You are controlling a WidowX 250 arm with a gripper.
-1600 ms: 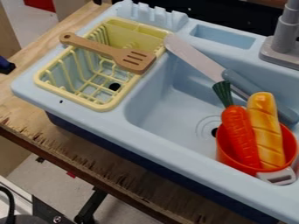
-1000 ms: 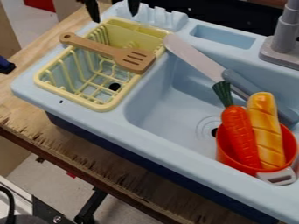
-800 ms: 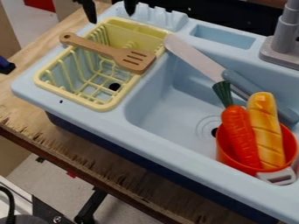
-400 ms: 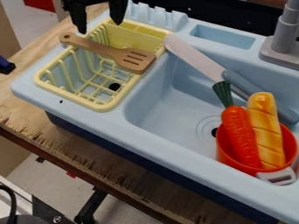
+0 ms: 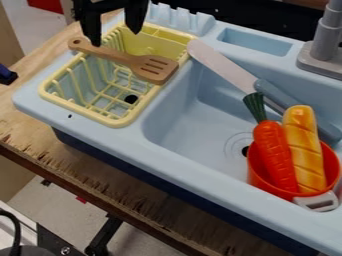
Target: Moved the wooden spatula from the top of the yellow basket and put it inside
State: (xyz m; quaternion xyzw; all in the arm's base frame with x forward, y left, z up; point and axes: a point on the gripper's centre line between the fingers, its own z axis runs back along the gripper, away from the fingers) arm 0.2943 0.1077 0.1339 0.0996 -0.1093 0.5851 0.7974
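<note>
Done: nothing we can see — spatula (image 5: 124, 57) lies across basket (image 5: 117, 122) | tool (image 5: 116, 38): spread wide, empty, near spatula | to do: we must grip, lift, lower it inside

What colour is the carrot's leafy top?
Dark green, on the orange-red carrot; it shows best in the camera view, the only view here.

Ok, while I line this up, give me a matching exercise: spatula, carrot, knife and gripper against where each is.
1. wooden spatula
2. carrot
3. knife
4. gripper

A. upright in the red pot
B. open, near the view's top edge
C. across the top of the yellow basket
D. slanting in the sink

Pairs: 1-C, 2-A, 3-D, 4-B
</note>
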